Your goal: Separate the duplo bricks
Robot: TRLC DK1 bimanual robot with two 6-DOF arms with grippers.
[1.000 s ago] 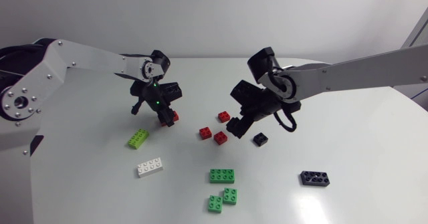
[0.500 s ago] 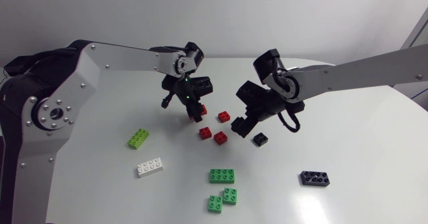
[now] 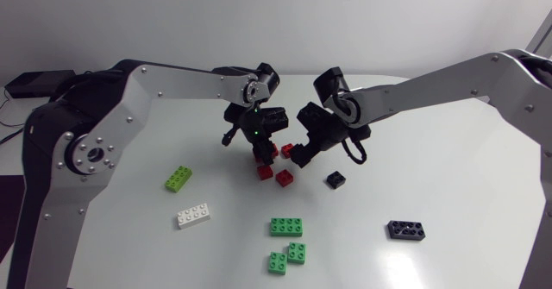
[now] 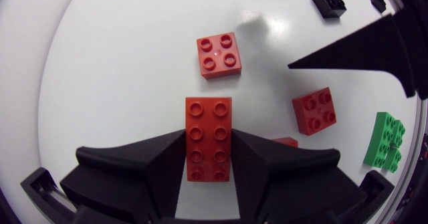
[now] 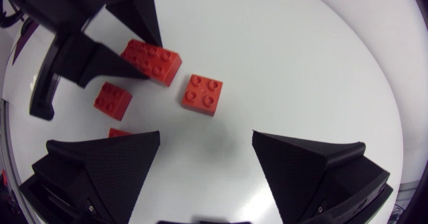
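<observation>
Bricks lie scattered on the white table (image 3: 448,151). Out at nine o'clock sits a lime brick (image 3: 179,179), and at five o'clock from it, well apart, a white brick (image 3: 193,216).

Near the middle the left gripper (image 3: 264,151) points down. Its two fingers are clamped on the long sides of a long red brick (image 4: 208,138). The left wrist view shows the brick's far half sticking out ahead of the fingertips, studs toward the camera. I cannot tell whether the brick touches the table.

Three loose red squares lie around the left gripper:
- a first red square (image 3: 266,172) just below it at six o'clock
- a second red square (image 3: 284,179) at five o'clock, close beside the first
- a third red square (image 3: 287,150) at three o'clock, between the two grippers

Toward six o'clock on the table lies a long green brick (image 3: 286,227). Nearer the edge is a pair of green square bricks (image 3: 297,253), side by side.

The right gripper (image 5: 206,137) stands just at three o'clock of the left one, fingers spread wide and holding nothing. In the right wrist view the third red square lies on the table ahead of the gap, with the long red brick just beyond it.

A black square brick (image 3: 335,179) lies near the right gripper at five o'clock, and a dark long brick (image 3: 406,229) lies well apart, at four o'clock on the table
</observation>
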